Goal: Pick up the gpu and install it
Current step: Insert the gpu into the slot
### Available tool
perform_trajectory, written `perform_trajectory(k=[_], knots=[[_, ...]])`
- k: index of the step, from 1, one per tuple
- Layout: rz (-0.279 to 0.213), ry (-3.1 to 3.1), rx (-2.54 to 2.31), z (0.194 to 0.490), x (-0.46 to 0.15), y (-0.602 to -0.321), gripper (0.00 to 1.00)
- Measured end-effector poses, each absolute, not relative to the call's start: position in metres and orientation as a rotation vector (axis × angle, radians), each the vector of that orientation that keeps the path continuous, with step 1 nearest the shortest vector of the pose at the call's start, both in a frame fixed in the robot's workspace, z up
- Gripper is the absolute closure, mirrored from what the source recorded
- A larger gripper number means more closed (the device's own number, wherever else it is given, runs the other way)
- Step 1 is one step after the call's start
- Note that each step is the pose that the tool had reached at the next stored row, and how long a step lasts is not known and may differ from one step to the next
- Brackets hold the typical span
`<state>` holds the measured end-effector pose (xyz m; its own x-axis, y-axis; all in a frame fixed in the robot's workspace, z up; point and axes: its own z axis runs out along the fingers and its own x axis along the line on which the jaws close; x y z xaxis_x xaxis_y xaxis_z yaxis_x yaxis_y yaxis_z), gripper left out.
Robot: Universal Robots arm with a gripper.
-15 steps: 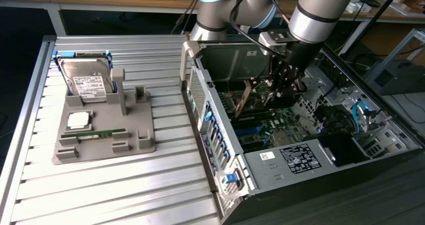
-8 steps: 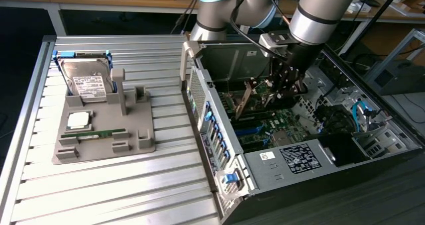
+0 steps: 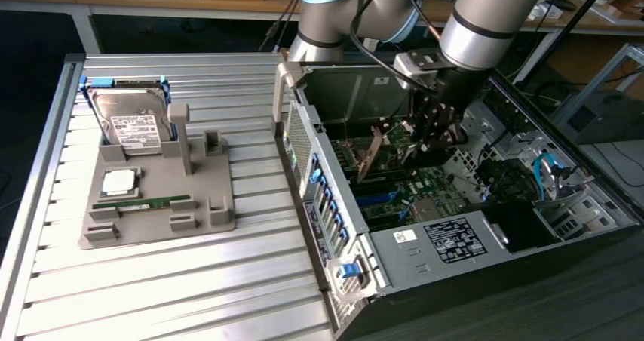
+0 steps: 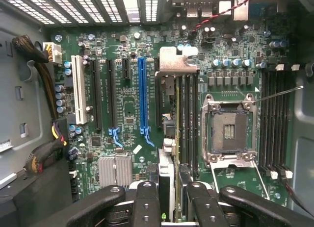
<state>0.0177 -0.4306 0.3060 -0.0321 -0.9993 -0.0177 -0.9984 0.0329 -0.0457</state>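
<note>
The gpu [image 3: 373, 155] is a thin dark card hanging edge-on inside the open computer case [image 3: 332, 228], above the motherboard. My gripper [image 3: 427, 143] is shut on it from above. In the wrist view the gpu [image 4: 168, 138] runs as a narrow blade between my two black fingers [image 4: 147, 202], with its pale metal bracket at the far end. My gripper [image 4: 171, 200] holds it just beside the long blue slot [image 4: 142, 94], over the slots near the processor socket [image 4: 229, 131]. I cannot tell whether the card's lower edge touches the board.
A grey parts holder [image 3: 207, 213] sits on the ribbed table at the exterior view's left, with a silver hard drive [image 3: 131, 126], a processor chip [image 3: 119, 180] and a green memory stick [image 3: 141, 203]. Cable bundles [image 4: 46, 148] and case walls crowd the motherboard.
</note>
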Motion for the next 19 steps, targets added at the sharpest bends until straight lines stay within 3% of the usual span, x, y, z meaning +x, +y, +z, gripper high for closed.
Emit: perform_trajectory(k=[19], knots=[[-0.032, 2.225, -2.154, 0.306, 0.013, -0.446, 0.73]])
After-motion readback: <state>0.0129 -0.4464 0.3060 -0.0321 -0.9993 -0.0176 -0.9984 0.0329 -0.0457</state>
